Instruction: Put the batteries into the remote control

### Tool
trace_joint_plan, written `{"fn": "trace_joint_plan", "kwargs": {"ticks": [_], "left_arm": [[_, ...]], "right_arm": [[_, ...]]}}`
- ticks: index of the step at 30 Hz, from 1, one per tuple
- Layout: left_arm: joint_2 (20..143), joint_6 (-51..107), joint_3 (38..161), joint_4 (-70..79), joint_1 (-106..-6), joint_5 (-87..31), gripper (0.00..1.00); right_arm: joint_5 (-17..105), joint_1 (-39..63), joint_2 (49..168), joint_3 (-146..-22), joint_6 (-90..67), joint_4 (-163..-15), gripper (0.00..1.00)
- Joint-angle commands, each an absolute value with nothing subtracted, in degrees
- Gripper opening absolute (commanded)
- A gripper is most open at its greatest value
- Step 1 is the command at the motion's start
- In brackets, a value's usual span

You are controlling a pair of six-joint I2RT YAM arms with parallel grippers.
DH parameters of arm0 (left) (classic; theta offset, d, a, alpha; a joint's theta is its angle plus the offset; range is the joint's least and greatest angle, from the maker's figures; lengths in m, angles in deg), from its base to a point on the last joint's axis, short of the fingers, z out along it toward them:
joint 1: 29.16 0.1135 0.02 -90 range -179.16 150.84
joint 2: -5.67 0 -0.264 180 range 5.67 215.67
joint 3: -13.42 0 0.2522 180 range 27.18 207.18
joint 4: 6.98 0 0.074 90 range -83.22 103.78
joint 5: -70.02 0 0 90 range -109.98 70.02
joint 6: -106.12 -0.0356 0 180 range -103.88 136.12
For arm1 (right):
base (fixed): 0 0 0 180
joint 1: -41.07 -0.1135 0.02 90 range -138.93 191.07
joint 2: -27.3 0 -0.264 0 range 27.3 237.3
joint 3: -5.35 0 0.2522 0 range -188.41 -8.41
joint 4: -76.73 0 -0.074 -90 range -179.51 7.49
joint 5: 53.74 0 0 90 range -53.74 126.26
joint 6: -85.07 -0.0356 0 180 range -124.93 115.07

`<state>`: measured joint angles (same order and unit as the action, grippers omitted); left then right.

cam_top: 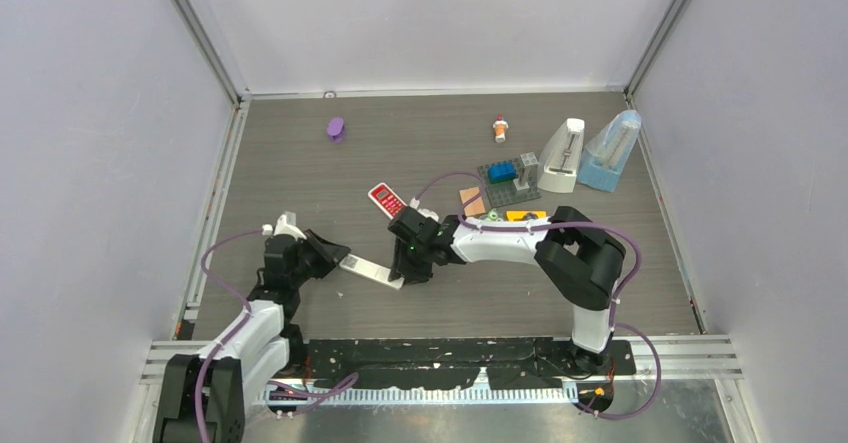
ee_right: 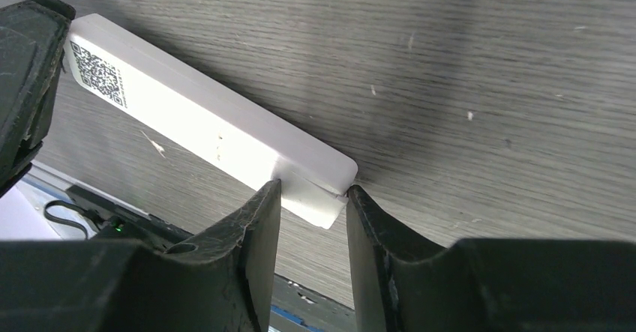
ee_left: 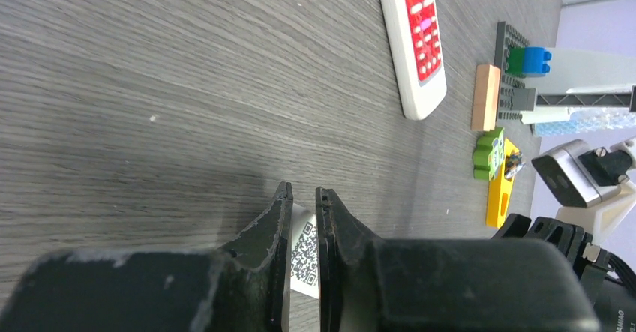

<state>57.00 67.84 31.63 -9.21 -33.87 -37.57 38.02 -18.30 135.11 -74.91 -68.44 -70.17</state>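
Note:
A white remote control (cam_top: 372, 271) lies back-up between the two arms, with a QR label (ee_left: 304, 249) at its left end. My left gripper (ee_left: 302, 193) is shut on that labelled end. My right gripper (ee_right: 313, 189) pinches the opposite end of the remote (ee_right: 195, 118), where a thin white flap (ee_right: 315, 206) sticks out between the fingers. A small orange and white object with a red top stands far back on the table. A small dark and silver piece (ee_left: 513, 166) rests beside a green block (ee_left: 488, 152); I cannot tell whether it is a battery.
A second remote with a red face (cam_top: 387, 201) lies just behind the right gripper. At the back right are a grey brick plate (cam_top: 508, 178) with blue and green bricks, a yellow block (cam_top: 527, 215) and two metronome-shaped objects (cam_top: 563, 155). A purple item (cam_top: 337, 128) sits at the back left.

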Motion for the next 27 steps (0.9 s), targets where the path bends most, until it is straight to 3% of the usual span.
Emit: {"fn": "trace_joint_plan", "kwargs": {"ticks": [1,8,13,18,23,27], "left_arm": [[55.91,73.49,30.54,1.39,-43.21,-69.37,0.14],[57.99,71.99,32.45,6.26,-48.32,-63.57,0.14],[57.35,65.78,37.71,18.53,-48.32,-55.80,0.16],[56.66,62.67,40.67,24.14,-48.35,-51.16,0.26],[58.24,61.38,40.81,24.85,-48.32,-50.45,0.35],[58.41,60.50,41.12,26.01,-48.32,-49.59,0.45]], "right_arm": [[26.98,-16.68,139.53,-72.17,-60.63,-71.60,0.21],[26.17,-16.30,136.35,-71.70,-57.19,-68.65,0.26],[25.46,-16.32,135.40,-70.64,-58.40,-68.18,0.28],[23.60,-16.32,133.80,-68.55,-59.81,-67.24,0.36],[24.36,-16.32,132.26,-67.59,-60.98,-68.31,0.53],[23.97,-16.33,132.36,-68.71,-60.92,-67.46,0.55]]}}
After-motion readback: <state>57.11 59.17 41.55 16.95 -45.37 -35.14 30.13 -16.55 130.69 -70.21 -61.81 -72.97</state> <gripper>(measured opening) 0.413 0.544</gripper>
